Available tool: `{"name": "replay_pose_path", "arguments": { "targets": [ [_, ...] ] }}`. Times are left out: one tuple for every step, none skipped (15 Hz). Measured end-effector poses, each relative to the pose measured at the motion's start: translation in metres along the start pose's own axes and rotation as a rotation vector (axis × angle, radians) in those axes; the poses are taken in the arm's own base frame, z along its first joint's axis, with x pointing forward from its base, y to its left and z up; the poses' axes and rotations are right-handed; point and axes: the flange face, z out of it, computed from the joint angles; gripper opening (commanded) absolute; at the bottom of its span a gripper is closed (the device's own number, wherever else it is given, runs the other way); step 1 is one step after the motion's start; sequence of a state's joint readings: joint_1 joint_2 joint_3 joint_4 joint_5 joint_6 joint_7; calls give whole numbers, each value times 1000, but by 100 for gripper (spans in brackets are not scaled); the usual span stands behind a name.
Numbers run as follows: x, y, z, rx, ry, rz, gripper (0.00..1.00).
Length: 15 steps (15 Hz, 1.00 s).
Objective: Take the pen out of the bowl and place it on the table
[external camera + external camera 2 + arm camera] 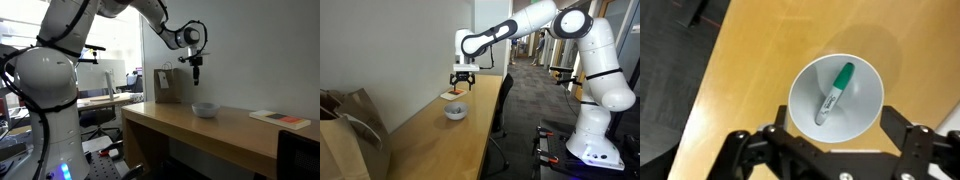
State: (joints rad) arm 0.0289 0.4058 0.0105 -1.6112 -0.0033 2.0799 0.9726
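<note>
A white bowl (837, 97) sits on the wooden table (750, 70). In it lies a pen (833, 94), a grey marker with a green cap, leaning against the bowl's wall. The bowl also shows in both exterior views (205, 109) (455, 112). My gripper (830, 140) hangs open well above the bowl, its two black fingers spread to either side of the rim in the wrist view. In the exterior views the gripper (196, 76) (463, 86) is clearly higher than the bowl and holds nothing.
A brown paper bag (168, 86) (350, 125) stands on the table by the wall. A flat book-like object (280, 119) (450, 96) lies at one end of the table, and it also shows beyond the bowl. A black office chair (503, 110) stands beside the table.
</note>
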Motion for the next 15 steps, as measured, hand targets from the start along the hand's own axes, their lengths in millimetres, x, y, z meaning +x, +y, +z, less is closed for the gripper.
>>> {"name": "replay_pose_path", "arguments": {
  "targets": [
    [5,-4,10,-3,-8,12,100],
    [11,-6,19,-4,-17,23,100],
    [16,-8,28,-6,-24,33,100],
    [22,-10,36,-7,-30,43,100],
    [27,-12,44,-6,-39,55,100],
    [31,-13,52,-5,-51,68,100],
    [33,-13,61,-6,-62,78,100],
    [35,-14,70,-9,-74,87,100],
    [37,-14,79,-13,-83,94,100],
    [39,-15,87,-18,-89,99,100],
    [42,-15,94,-23,-92,103,100],
    [44,-15,100,-27,-94,107,100],
    [47,-15,107,-29,-98,112,100],
    [49,-15,113,-30,-104,114,100],
    [52,-15,119,-33,-106,118,100]
  ]
}}
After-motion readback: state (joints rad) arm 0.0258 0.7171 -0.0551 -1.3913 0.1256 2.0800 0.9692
